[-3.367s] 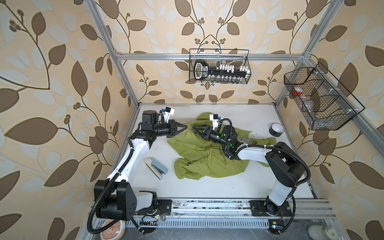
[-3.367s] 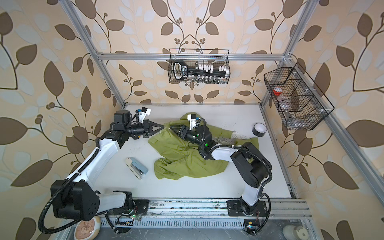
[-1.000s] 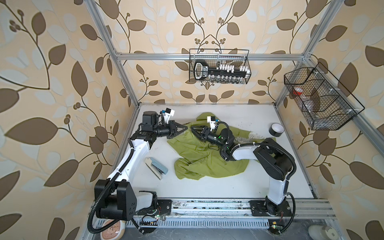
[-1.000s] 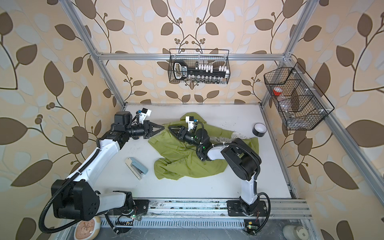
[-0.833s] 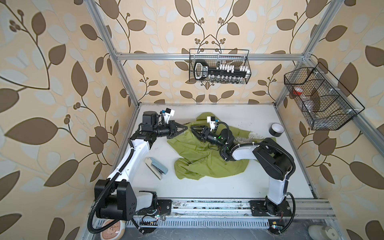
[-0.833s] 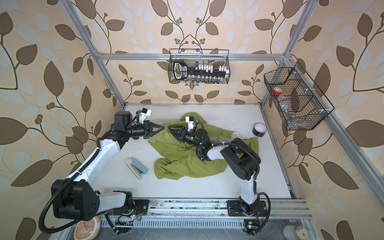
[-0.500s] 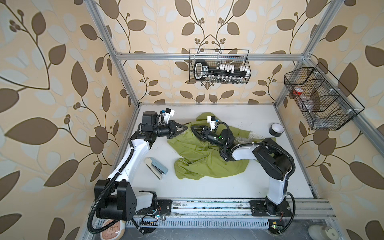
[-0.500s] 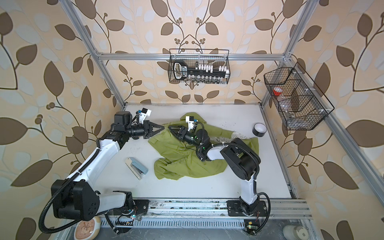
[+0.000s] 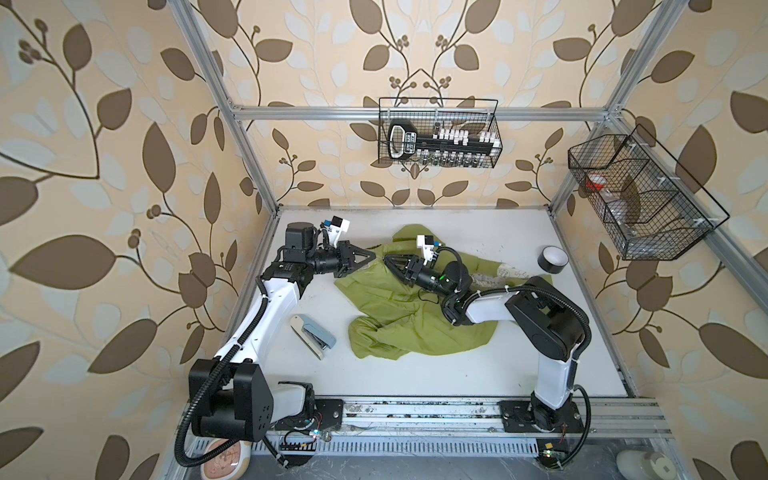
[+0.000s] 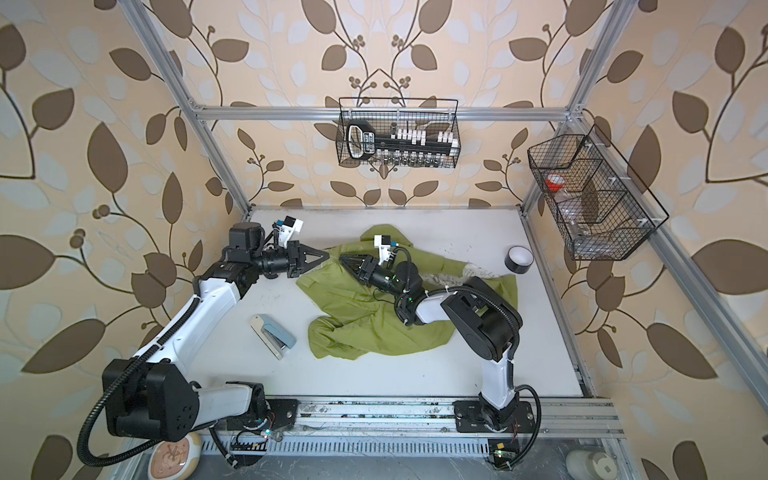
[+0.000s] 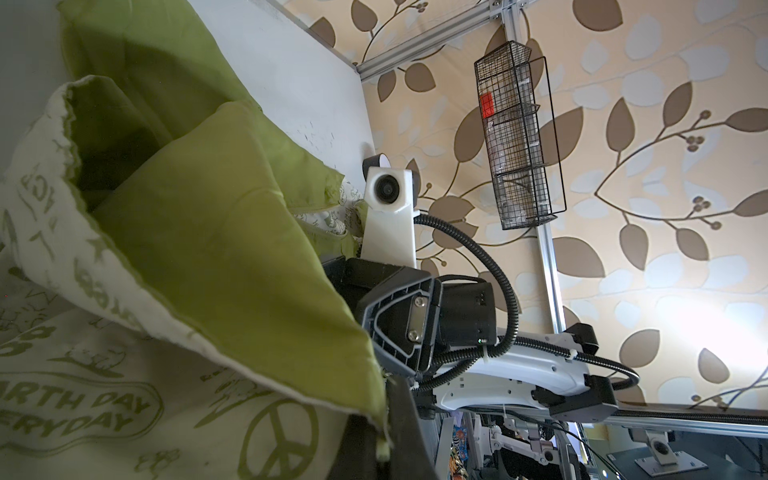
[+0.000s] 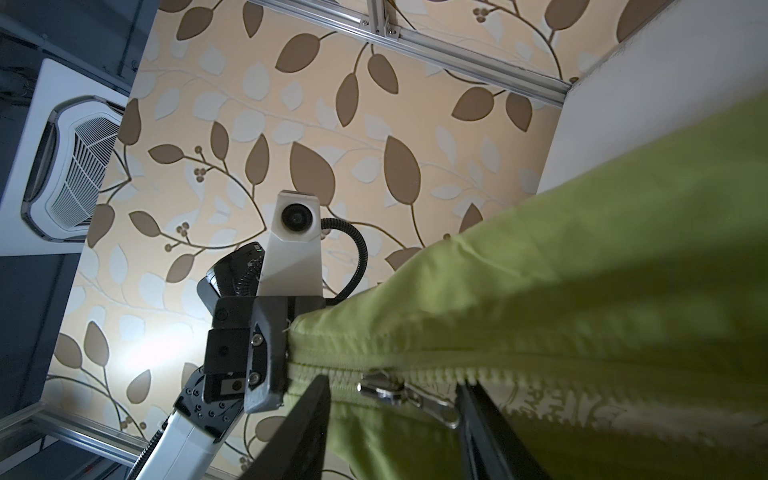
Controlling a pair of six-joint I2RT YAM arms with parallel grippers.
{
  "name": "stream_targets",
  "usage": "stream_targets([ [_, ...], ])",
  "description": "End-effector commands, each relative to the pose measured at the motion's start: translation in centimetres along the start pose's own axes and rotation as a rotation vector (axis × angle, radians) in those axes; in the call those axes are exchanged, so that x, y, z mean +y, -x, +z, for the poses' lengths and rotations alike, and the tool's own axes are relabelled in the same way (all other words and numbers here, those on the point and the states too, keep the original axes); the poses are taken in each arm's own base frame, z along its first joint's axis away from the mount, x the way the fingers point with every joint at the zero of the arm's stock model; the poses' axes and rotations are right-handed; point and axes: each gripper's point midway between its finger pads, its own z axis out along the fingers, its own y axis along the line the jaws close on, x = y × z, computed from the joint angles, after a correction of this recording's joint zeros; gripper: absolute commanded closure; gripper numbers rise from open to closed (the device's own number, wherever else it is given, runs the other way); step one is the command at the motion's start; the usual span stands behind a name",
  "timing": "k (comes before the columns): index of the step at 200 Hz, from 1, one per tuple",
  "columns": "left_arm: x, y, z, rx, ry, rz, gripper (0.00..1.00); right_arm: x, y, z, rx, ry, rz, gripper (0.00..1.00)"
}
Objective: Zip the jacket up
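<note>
Left hand point(image 9: 371, 256) holds the zipper's end clamped tight on the lime-green jacket point(image 9: 415, 316), which lies crumpled mid-desk point(image 9: 540, 353) toward the back edge. Right hand point(image 12: 391, 384), jaws apart, straddles the silver zipper pull point(image 12: 415, 399) without yet gripping it. The step in hand looks like securing the pull. Next it likely needs a firm pinch and a steady draw along the teeth, away from the left hand.

A blue-grey stapler point(image 9: 312, 336) lies on the white table point(image 9: 415, 374), toward its left side. A black tape roll point(image 9: 552, 259) stands near the far right corner. A wire back basket point(image 9: 438, 139) holds a black-and-white tool. A wire side basket point(image 9: 640, 199) hangs on the right wall, with something red inside.
</note>
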Motion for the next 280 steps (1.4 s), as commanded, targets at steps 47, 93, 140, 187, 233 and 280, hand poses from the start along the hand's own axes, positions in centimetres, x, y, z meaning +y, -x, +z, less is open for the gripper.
stream_targets([
  [47, -1.1, 0.0, -0.4, 0.000, -0.031, 0.049, 1.00, 2.6, 0.7, -0.6, -0.028, 0.076, 0.014, 0.61],
  [93, -1.1, 0.0, -0.4, 0.000, -0.031, 0.049, 1.00, 2.5, 0.9, -0.6, -0.030, 0.072, 0.016, 0.70],
  [140, -1.0, 0.0, -0.4, 0.000, -0.030, 0.047, 1.00, 2.2, 1.0, -0.7, -0.031, 0.066, 0.021, 0.79],
  [187, -1.0, 0.1, -0.3, -0.001, -0.031, 0.047, 1.00, 2.0, 1.1, -0.8, -0.032, 0.054, 0.027, 0.89],
  [233, -1.0, 0.2, -0.3, -0.005, -0.028, 0.049, 1.00, 1.8, 1.1, -0.9, -0.020, 0.016, 0.009, 1.00],
  [280, -0.4, 0.2, -0.3, -0.011, -0.007, 0.048, 1.00, 0.5, 1.0, -1.4, 0.012, -0.123, -0.042, 1.00],
])
